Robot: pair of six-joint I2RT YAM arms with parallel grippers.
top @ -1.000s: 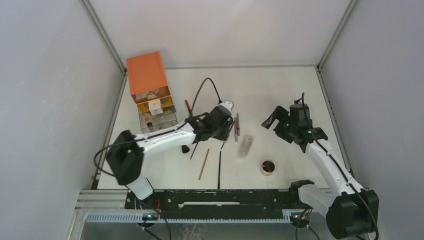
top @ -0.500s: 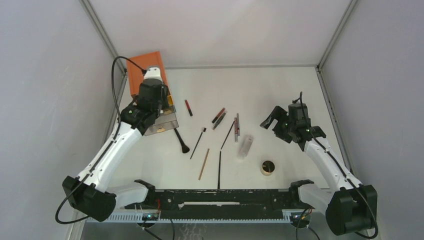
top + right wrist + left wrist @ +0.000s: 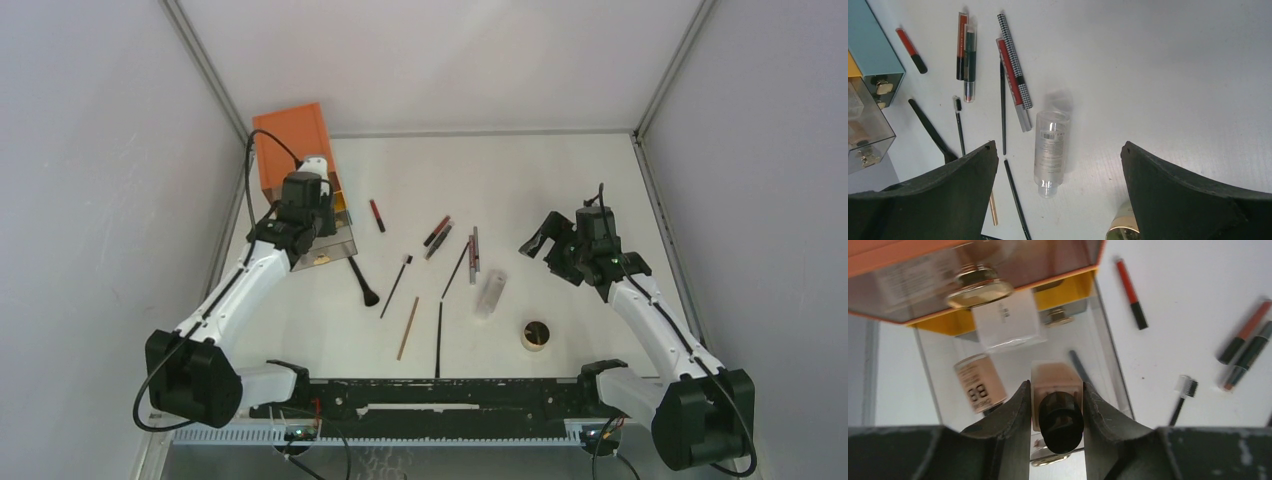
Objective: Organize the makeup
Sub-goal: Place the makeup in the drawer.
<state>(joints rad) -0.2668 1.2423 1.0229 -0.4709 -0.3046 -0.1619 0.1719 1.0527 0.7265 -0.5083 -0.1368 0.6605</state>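
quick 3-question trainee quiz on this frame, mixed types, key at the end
1. True or false: the right gripper stands open, holding nothing.
2. The left gripper grips: A a red pencil, B a beige bottle with a black cap, C a brush?
3. Fill in: that bottle hangs over the pulled-out clear drawer of the ___ box.
Key: 1 true; 2 B; 3 orange.

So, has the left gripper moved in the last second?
Yes. The left gripper swung left, from over the pencils at mid-table to the orange drawer box, holding a beige bottle.
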